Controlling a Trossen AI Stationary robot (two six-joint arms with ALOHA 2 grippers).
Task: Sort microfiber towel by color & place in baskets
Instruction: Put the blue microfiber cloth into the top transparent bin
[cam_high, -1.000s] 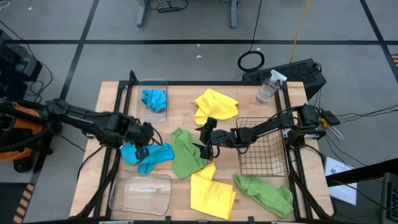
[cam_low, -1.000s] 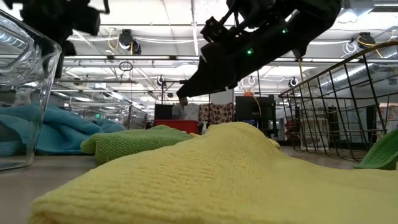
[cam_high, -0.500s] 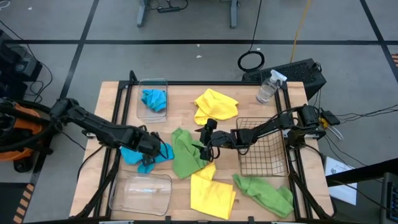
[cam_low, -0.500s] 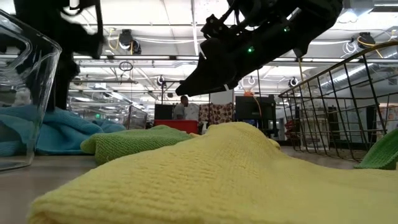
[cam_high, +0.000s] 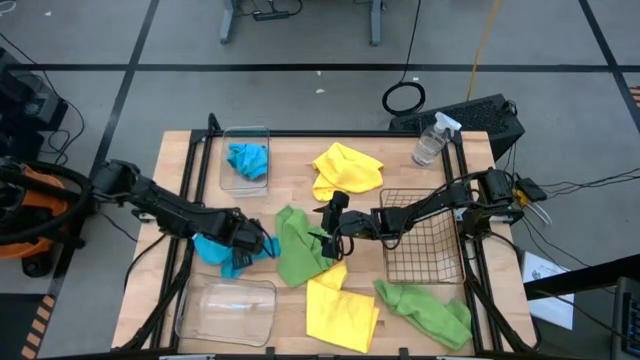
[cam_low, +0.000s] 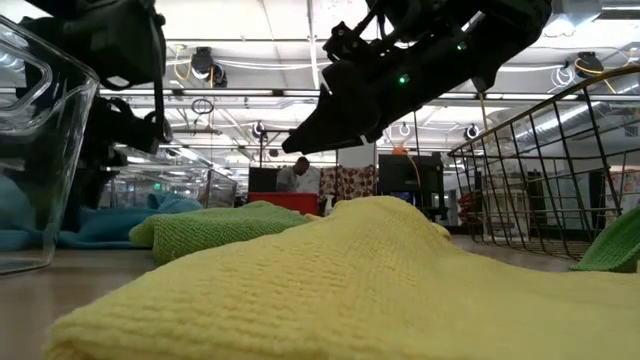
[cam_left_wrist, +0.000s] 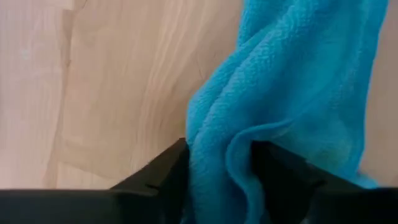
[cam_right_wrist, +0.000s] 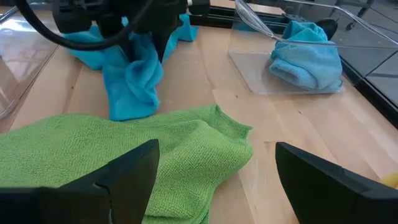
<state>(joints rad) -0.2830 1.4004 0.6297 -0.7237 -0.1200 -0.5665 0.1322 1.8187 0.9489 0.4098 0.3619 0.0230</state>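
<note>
We see the left end effector (cam_high: 258, 243) down on the loose blue towel (cam_high: 232, 250) that lies on the bench (cam_high: 290, 170) between the far clear tub (cam_high: 246, 159) and the near clear tub (cam_high: 226, 310); its fingers (cam_left_wrist: 155, 177) stand on either side of a raised fold of that cloth, but we cannot tell whether they have it pinched or only bracket it. The risk we judge most likely is a thin grip: if only the fold's crest is caught, the towel could slip free on the way up, or trail and snag the green towel (cam_high: 300, 245) lying just beside it. A second risk is the right end effector (cam_high: 330, 232), hovering with its fingers apart over that same green towel, near the left arm's work; a lift toward the far tub could bring the two arms close. That far tub already holds a blue towel (cam_high: 247, 160), so a careless drop might land on its rim. The wire basket (cam_high: 422, 238) and the near tub look empty, and two yellow towels (cam_high: 346, 170) and another green one (cam_high: 425, 310) lie loose on the bench. The high view gives us the whole layout, yet hides the fingers under the wrist; the left wrist view alone shows the fold rising between them. The right wrist view shows the left arm from the side, with blue cloth bunched under it. The low view is mostly filled by the near yellow towel (cam_low: 330, 285).
</note>
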